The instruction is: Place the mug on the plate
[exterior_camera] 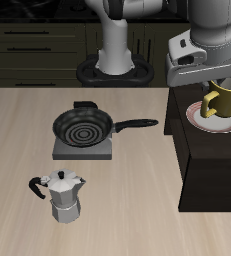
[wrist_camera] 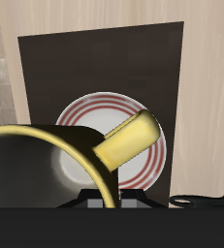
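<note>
The olive-yellow mug point(exterior_camera: 226, 99) hangs in my gripper point(exterior_camera: 213, 84), which is shut on its rim. It is over the white plate point(exterior_camera: 200, 121) with the reddish-pink rim band, low above the plate's far side. Whether the mug's base touches the plate cannot be told. In the wrist view the mug point(wrist_camera: 46, 165) fills the near field, its loop handle point(wrist_camera: 129, 140) sticking out over the plate point(wrist_camera: 102, 112). The mug covers part of the plate. My fingertips show at the bottom of the wrist view.
The plate lies on a dark raised block point(exterior_camera: 211, 160) at the table's side. A black frying pan point(exterior_camera: 84, 127) with a spiral pattern sits on a grey base mid-table. A silver moka pot point(exterior_camera: 63, 196) stands nearer the front edge.
</note>
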Controlling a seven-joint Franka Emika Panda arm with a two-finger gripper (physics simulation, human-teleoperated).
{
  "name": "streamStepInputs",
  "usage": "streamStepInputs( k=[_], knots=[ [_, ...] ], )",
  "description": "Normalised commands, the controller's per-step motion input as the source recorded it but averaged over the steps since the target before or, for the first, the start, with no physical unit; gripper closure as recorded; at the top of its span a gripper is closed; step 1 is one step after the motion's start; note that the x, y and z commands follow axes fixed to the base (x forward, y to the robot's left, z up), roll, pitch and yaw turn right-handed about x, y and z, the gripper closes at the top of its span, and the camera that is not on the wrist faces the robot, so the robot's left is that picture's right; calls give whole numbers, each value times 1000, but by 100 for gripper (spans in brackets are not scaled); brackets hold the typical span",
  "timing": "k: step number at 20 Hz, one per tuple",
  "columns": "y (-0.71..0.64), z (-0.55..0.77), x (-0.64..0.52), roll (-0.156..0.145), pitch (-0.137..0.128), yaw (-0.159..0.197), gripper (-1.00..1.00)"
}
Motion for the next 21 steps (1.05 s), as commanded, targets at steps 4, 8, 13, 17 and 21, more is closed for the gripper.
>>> streamStepInputs(
  k=[4, 8, 13, 17, 21],
  knots=[
    [-13, -292, 141, -36, 53, 7, 100],
    [-62, -158, 83, -29, 77, 4, -100],
    [-84, -19, -13, -42, -7, -6, -100],
    [72, 87, -38, 4, -1, 24, -100],
    [39, 140, -108, -3, -13, 25, -100]
  ],
)
